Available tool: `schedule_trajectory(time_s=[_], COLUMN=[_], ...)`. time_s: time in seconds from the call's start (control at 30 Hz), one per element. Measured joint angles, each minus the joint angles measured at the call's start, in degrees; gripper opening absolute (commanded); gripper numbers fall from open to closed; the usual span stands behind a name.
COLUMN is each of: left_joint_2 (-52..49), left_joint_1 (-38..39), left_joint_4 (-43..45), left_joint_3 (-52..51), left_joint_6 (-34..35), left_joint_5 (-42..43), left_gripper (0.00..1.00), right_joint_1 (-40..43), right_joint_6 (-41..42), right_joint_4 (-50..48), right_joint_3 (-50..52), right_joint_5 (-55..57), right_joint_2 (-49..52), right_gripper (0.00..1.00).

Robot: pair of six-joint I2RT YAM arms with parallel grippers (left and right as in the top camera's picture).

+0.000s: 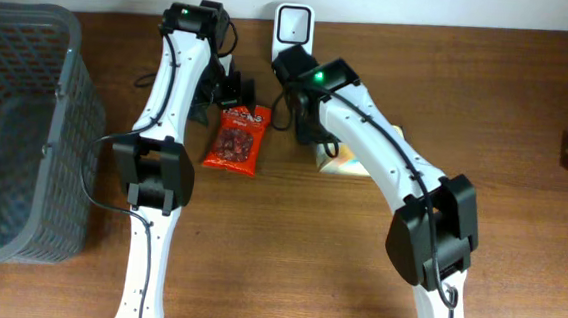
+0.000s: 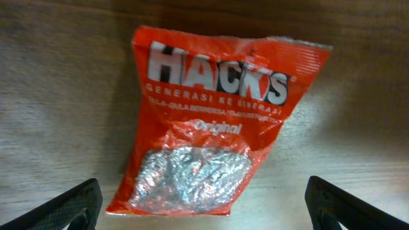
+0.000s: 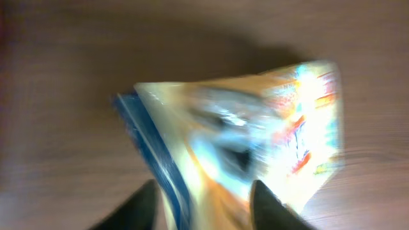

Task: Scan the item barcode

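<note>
The bag [image 2: 211,121] is orange-red, with "HACKS" in white letters shadowed black and a silvery, crinkled patch in its lower half. Under the bag, the table [image 1: 286,269] is brown with fine wood grain. Left of the bag, the basket [image 1: 63,93] is grey square mesh. Behind the bag, the scanner [image 1: 293,24] is white with a dark window. Right of the bag, the packet [image 3: 255,128] is pale yellow, blue along one edge, with blurred orange-red print.

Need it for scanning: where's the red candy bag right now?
Overhead, the red candy bag lies flat on the table, below-left of the white scanner, with the pale packet to its right.
</note>
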State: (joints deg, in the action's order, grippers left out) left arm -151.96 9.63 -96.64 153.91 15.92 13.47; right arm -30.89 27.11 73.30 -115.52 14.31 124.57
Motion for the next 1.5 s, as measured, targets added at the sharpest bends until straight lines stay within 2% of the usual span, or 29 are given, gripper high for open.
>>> schedule_trajectory(time_s=[0.03,0.1,0.13,0.17,0.27,0.33,0.37,0.4,0.57,0.67,0.77,0.87,0.9,0.93,0.97,1.0,1.03,1.07,1.13,1.2,1.27,1.37,1.5], left_joint_2=[0.00,0.00,0.00,0.00,0.00,0.00,0.00,0.00,0.00,0.00,0.00,0.00,0.00,0.00,0.00,0.00,0.00,0.00,0.00,0.00,0.00,0.00,0.00], left_joint_1=[-0.33,-0.66,-0.72,-0.72,-0.55,-0.33,-0.22,0.17,2.08,2.49,2.54,2.54,2.54,2.54,2.54,2.54,2.54,2.54,2.54,2.54,2.54,2.36,1.09], left_joint_4=[0.00,0.00,0.00,-0.02,-0.02,-0.04,0.00,0.00,-0.11,-0.02,-0.02,0.00,0.00,-0.02,0.00,0.00,0.00,0.20,0.85,1.60,1.68,1.68,1.66], left_joint_3=[0.00,0.00,0.00,0.00,-0.02,0.00,0.00,0.00,-0.02,-0.02,-0.02,-0.02,-0.02,-0.02,-0.02,-0.02,-0.02,-0.02,-0.02,0.00,-0.02,-0.02,-0.02], left_joint_6=[0.00,-0.02,-0.07,-0.37,-0.48,-0.48,-0.48,-0.48,-0.48,-0.48,-0.48,-0.48,-0.48,-0.48,-0.48,-0.48,-0.48,-0.48,0.33,3.39,6.51,8.92,9.70], left_joint_5=[0.02,0.00,0.02,0.02,0.02,0.02,0.00,0.02,-0.48,-0.48,-0.48,-0.48,-0.48,-0.48,-0.48,-0.48,-0.50,-0.48,-0.83,-3.26,-6.62,-9.44,-10.51], left_gripper=[0.95,0.80,0.78,0.74,0.74,0.75,0.77,0.78,0.80,0.79,0.78,0.80,0.80,0.80,0.81,0.80,0.88,0.97,0.99,0.99,0.99,0.99,0.99], right_joint_1=[0.42,2.19,3.06,6.19,13.81,16.68,17.20,16.94,13.46,9.64,3.87,4.11,6.03,7.48,8.59,10.12,10.97,11.21,10.36,9.01,7.08,4.50,3.89], right_joint_6=[-1.57,-5.01,-6.29,-8.39,-10.58,-10.58,-9.49,-8.74,-4.72,-3.48,-3.13,-3.89,-5.31,-6.54,-7.15,-7.65,-8.13,-8.22,-4.26,6.03,22.45,40.44,52.81], right_joint_4=[0.37,4.33,6.43,9.55,13.75,12.66,9.92,6.43,-18.75,-30.12,-30.40,-19.37,-12.02,-7.56,-4.22,-0.20,2.16,3.93,3.28,2.60,1.60,-5.99,-14.36], right_joint_3=[-2.01,-7.17,-8.98,-11.67,-11.74,-8.48,-4.83,0.15,21.24,27.15,27.19,20.81,15.26,11.02,8.28,5.42,4.31,4.09,4.55,6.14,8.90,13.29,17.92], right_joint_5=[-5.95,-14.88,-16.24,-18.21,-18.95,-18.95,-18.95,-19.45,-26.67,-31.91,-35.30,-36.50,-36.50,-36.50,-36.52,-36.72,-37.13,-37.90,-38.51,-37.35,-34.86,-32.92,-30.16], right_joint_2=[0.02,0.00,0.00,-0.15,-0.22,-0.46,-0.57,-0.31,0.00,-2.23,-2.21,-1.27,-0.83,-0.63,-0.66,-0.79,-0.87,-0.87,-0.87,-0.85,-0.85,-0.85,-0.81], right_gripper=[0.96,1.00,1.00,0.96,0.94,0.64,0.41,0.37,0.34,0.33,0.50,0.78,0.87,0.88,0.98,0.91,0.85,0.97,0.99,0.99,0.98,0.98,0.99])
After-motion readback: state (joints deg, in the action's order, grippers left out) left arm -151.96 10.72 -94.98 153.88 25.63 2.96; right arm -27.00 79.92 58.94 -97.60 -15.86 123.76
